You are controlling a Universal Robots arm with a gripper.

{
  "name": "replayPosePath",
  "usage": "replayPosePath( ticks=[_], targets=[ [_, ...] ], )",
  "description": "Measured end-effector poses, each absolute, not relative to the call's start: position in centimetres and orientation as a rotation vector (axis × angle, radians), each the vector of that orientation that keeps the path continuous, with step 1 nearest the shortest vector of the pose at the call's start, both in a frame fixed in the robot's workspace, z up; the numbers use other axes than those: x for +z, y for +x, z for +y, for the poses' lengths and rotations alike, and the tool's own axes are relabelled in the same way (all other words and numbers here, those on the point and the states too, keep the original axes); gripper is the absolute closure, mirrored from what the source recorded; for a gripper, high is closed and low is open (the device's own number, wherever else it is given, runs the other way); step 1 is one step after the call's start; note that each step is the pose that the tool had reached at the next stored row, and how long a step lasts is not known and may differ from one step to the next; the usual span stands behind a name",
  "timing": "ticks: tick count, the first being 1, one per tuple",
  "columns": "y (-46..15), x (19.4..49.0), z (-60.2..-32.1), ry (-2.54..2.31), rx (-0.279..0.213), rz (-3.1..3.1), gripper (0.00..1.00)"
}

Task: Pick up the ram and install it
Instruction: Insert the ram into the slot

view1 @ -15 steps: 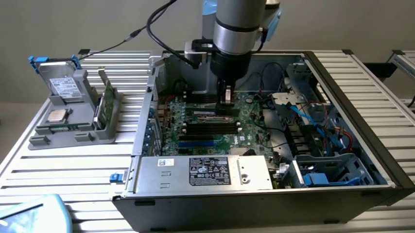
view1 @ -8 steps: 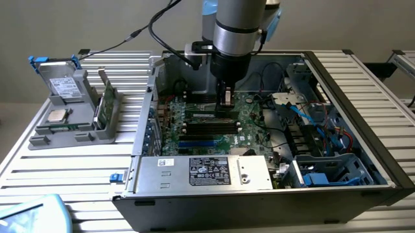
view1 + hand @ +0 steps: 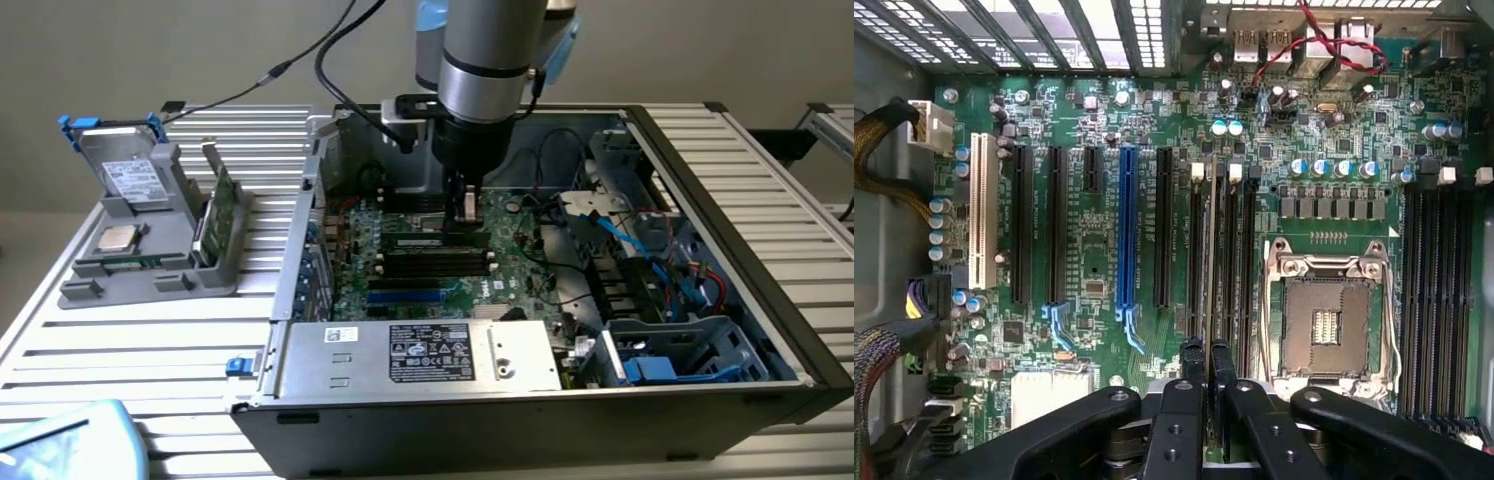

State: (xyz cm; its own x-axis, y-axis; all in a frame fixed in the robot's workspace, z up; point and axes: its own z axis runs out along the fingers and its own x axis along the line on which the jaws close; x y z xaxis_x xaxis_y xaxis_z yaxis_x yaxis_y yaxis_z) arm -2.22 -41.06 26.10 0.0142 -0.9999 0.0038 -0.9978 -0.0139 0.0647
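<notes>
**Figure. End effector over the memory slots, exterior and wrist views.** The single arm reaches down into the open computer case [image 3: 787, 330], which lies on the slatted table [image 3: 160, 340]. The end effector [image 3: 1207, 352] stands above the motherboard [image 3: 1094, 250]. Its jaws are drawn nearly together and clamp the ram [image 3: 1212, 250].

In the wrist view the ram appears edge-on, as a thin pale strip running straight out from between the fingertips [image 3: 1192, 362]. Its long axis is parallel to the bank of black memory slots [image 3: 1240, 260] beside the processor socket [image 3: 1324, 320]. It also lies in line with one slot of that bank, flanked by the white end latches [image 3: 1198, 172]. The ram is therefore directly beneath the end effector, not off to either side, and the gap that matters is the vertical one between its lower edge and the slot.

That gap cannot be judged here. The edge-on view hides whether the ram hangs just above the slot or already rests in its mouth. In the exterior view the end effector [image 3: 467, 215] stands over the same slot bank [image 3: 427, 255].
</notes>
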Motion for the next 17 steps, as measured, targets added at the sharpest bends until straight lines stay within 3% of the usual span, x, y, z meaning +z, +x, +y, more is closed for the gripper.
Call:
replayPosePath(
  ticks=[17],
  targets=[
    [-1.8,24.4,-41.1,2.200,-0.069,-2.169,0.86]
  ],
)
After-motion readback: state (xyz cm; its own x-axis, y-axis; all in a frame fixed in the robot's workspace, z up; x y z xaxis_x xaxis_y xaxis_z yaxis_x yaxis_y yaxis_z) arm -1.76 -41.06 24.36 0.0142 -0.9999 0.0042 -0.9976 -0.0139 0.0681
